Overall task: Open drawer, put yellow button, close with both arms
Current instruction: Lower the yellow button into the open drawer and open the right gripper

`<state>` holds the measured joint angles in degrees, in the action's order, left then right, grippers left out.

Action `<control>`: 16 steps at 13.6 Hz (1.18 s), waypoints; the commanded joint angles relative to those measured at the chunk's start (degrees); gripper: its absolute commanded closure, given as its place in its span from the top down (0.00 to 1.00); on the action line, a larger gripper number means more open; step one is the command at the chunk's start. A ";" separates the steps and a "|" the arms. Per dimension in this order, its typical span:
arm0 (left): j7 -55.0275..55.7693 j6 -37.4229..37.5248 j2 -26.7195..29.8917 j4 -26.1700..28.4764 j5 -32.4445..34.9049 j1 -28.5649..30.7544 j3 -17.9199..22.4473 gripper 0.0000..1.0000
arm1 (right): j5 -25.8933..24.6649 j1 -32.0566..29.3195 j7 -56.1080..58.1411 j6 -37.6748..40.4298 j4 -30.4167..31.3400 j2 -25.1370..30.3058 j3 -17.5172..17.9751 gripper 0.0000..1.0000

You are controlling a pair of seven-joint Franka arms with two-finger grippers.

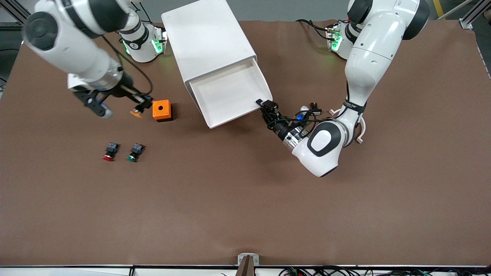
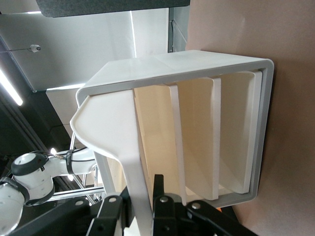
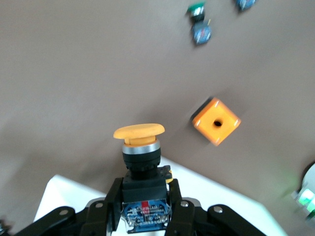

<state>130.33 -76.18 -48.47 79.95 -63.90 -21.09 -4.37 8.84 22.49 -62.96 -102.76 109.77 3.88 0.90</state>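
- Brown surface [image 1: 245, 207] under both arms, you see; the white cabinet [image 1: 207, 42] lies between their bases.
- The drawer [image 1: 230, 94] is pulled out, its tray bare.
- Your left gripper [image 1: 264, 105] is at the drawer's front lip, fingers [image 2: 162, 209] straddling it; whether they are clenched, I cannot tell.
- Your right gripper [image 1: 139, 107] has its fingers [image 3: 174, 204] grasping the yellow button [image 3: 140, 147] above the surface, by the orange box [image 1: 162, 110].

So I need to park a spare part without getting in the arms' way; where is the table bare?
The wide brown stretch nearer the front camera than the red button and green button is bare. It is crowded around the orange box, where the right gripper holds the yellow button, and at the open drawer, where the left gripper sits.
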 commanded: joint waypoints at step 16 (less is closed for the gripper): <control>-38.01 -1.34 -0.13 -8.49 -0.17 2.72 1.03 1.00 | -5.24 27.61 -48.39 -8.07 -16.78 -21.01 -0.98 0.00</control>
<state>97.80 -77.82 -48.63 72.55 -63.90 -19.19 -3.59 4.42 48.87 -108.99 -112.12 94.56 -16.78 0.72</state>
